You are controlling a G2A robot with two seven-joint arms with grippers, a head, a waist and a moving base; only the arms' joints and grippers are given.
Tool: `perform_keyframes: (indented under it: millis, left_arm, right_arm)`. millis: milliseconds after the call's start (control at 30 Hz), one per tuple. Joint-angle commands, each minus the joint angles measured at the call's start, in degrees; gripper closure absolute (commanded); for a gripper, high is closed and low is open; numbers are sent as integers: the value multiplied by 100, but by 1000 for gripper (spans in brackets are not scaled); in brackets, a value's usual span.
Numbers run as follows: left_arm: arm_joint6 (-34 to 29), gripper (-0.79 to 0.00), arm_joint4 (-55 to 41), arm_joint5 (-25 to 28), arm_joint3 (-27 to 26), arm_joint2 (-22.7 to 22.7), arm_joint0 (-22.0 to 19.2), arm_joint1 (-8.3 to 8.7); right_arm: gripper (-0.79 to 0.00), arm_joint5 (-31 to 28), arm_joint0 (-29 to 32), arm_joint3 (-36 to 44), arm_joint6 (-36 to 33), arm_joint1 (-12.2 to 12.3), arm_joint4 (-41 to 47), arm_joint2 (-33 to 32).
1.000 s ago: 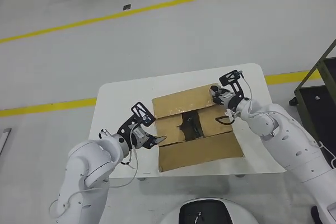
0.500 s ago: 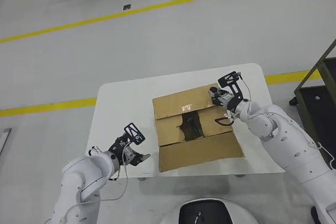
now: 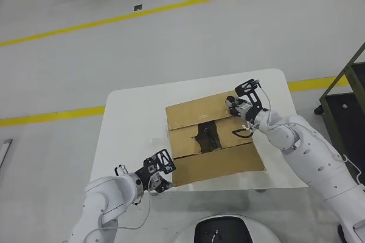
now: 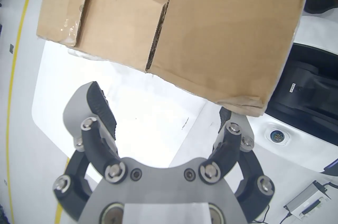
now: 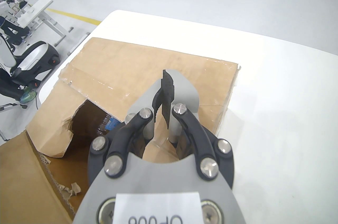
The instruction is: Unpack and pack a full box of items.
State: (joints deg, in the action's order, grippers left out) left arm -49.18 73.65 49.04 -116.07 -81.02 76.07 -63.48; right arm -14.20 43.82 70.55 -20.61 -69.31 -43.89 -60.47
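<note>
White surface (image 3: pixel 128 115): takes up the middle of the top view, rounded corners, with yellow floor lines (image 3: pixel 48 116) running behind it at left and right of the frame.

Cardboard box (image 3: pixel 198 115) (image 4: pixel 224 24) (image 5: pixel 126 64): lies on the right half of the surface, from centre to right of centre of the frame, flaps folded over its top. Shows a ragged dark opening (image 3: pixel 208 135) torn through the middle flaps; contents too dark to name. Near flap (image 3: pixel 216 165) spreads toward the lower edge of the frame, close to the surface's near edge.

Left tool (image 3: pixel 164 179) (image 4: pixel 161 103): sits just beside the lower left corner of the box, below centre of the frame. Spread wide, nothing held. One finger (image 4: pixel 101 106) over bare surface, the other partly hidden under the corner of the near flap.

Right tool (image 3: pixel 233 107) (image 5: pixel 167 87): hangs over the upper right corner of the box, right of centre in the top view. Narrow, pads pressed together, nothing seen between them.
</note>
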Motion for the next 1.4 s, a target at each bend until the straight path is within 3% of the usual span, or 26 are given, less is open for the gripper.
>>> perform_keyframes:
  millis: [0,167,433,867,1133,1367]
  left_arm:
    - [79,-785,2,-19,48,16,-54,9]
    - [346,-785,60,-192,-5,80,-234,20]
    - [536,-785,-41,-888,132,123,-645,7]
    - [8,-785,269,-1631,1194,952,-1836,-98]
    - [-89,-785,574,-1791,1672,1335,-2188,-148]
    - [-43,-785,588,-1873,1841,1390,-2273,-161]
  right_arm:
    - [0,-2,12,8,-5,-5,21,-11]
    - [0,-26,33,33,-47,-13,7,-39]
    - [0,27,39,326,-107,6,294,-344]
    - [0,77,12,1138,-278,168,493,-1331]
    - [0,-33,375,1216,-22,122,-371,-739]
    - [0,99,309,490,531,-10,-1079,-116]
